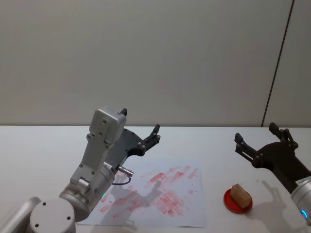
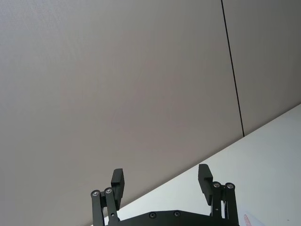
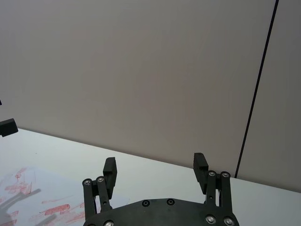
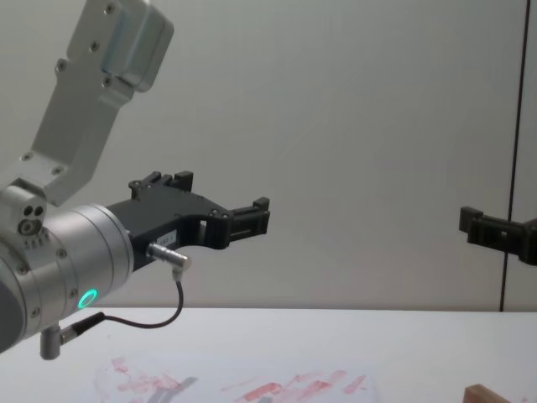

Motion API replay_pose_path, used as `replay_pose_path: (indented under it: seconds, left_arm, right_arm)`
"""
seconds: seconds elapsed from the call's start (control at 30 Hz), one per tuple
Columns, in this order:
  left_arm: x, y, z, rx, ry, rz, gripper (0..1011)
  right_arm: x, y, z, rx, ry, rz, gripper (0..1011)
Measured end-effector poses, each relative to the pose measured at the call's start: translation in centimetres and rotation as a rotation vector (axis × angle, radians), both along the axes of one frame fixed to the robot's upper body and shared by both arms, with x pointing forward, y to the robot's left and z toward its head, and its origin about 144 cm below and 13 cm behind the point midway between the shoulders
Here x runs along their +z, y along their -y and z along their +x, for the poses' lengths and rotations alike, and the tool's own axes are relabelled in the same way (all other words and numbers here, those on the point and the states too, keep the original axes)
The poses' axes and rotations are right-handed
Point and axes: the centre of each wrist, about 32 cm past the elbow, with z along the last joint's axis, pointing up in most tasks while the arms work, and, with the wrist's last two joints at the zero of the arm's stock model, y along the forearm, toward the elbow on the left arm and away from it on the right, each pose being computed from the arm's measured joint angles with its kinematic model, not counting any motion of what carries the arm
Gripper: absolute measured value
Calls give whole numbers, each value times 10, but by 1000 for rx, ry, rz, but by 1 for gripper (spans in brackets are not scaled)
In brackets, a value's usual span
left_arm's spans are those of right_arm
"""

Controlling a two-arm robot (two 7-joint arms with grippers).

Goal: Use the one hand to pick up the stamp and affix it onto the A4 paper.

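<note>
The stamp [image 1: 239, 193], a small light-brown wooden block, sits on a round red pad [image 1: 230, 203] at the table's right front; its top also shows low in the chest view [image 4: 497, 393]. My right gripper [image 1: 255, 132] [image 3: 155, 159] hangs open in the air above and behind the stamp, holding nothing, and reaches in from the right edge of the chest view [image 4: 485, 228]. The A4 paper [image 1: 192, 206] [image 3: 26, 188] [image 4: 252, 388], white with red smudgy prints, lies flat at the table's middle. My left gripper [image 1: 141, 120] [image 2: 160, 170] [image 4: 222, 195] is open and raised over the paper's far left part.
The white table [image 1: 43, 145] ends at a grey wall. A cable [image 4: 159, 315] hangs from the left wrist, which carries a glowing green ring [image 4: 86, 298]. The left arm's elbow [image 1: 104, 126] stands tall over the table's left front.
</note>
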Motion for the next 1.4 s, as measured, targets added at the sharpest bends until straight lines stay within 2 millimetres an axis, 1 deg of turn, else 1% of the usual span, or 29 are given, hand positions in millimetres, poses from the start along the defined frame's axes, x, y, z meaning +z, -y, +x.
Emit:
replay_pose_path:
  seconds: [1.4]
  left_arm:
    - [0,0,0,0,0,0,1002]
  right_arm:
    - [0,0,0,0,0,0,1001]
